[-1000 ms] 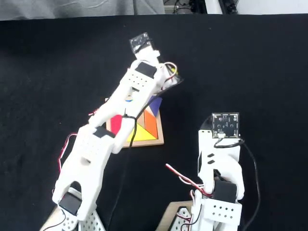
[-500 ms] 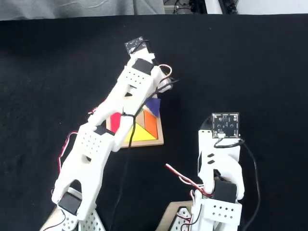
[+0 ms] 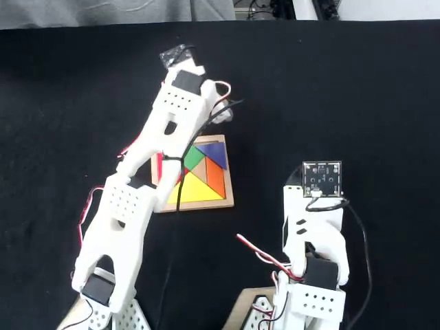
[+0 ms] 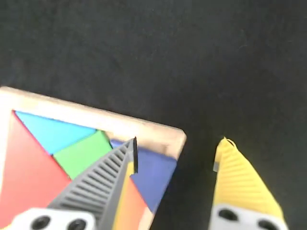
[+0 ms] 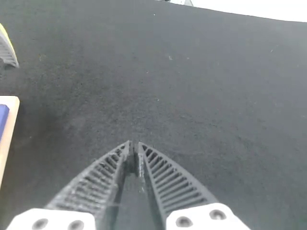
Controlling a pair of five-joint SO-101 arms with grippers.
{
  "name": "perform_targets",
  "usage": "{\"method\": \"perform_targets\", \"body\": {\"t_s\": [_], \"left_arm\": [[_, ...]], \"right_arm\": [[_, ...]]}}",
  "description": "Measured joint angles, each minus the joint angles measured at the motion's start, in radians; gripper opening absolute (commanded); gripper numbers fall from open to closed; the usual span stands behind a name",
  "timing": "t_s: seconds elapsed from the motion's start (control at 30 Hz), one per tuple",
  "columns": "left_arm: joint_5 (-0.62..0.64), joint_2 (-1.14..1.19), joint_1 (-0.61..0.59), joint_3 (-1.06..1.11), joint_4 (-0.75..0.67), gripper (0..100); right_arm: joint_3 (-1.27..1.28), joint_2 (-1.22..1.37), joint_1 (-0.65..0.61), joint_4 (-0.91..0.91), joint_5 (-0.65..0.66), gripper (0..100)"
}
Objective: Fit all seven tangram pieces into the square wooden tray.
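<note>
Even, diffuse light covers the matte black tabletop [image 3: 357,89], where shadows barely register (the dark surface hides them). The wooden tray [image 3: 199,203] and left arm [image 3: 172,130] read bright, without hard glare.

High view: white left arm [image 3: 172,130] lies across the square wooden tray [image 3: 210,203] and covers its 9 o'clock half. Pieces there unreadable; count of seven not verifiable.

Left wrist view: tray and red triangle piece [image 4: 29,177] run off the frame edge. Grey ribbed finger [image 4: 100,184] of the left gripper [image 4: 177,146] overlaps the orange piece [image 4: 134,211].

Right wrist view: tray corner and blue sliver [image 5: 2,117] clipped at the edge; shape indeterminate.
</note>
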Motion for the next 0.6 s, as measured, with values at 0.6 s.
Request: {"method": "perform_targets", "body": {"t_s": [0.6], "left_arm": [[-0.002,0.259,0.175,-0.276,0.146,27]], "right_arm": [[0.0,0.0,0.0,0.0,0.0,1.1]]}}
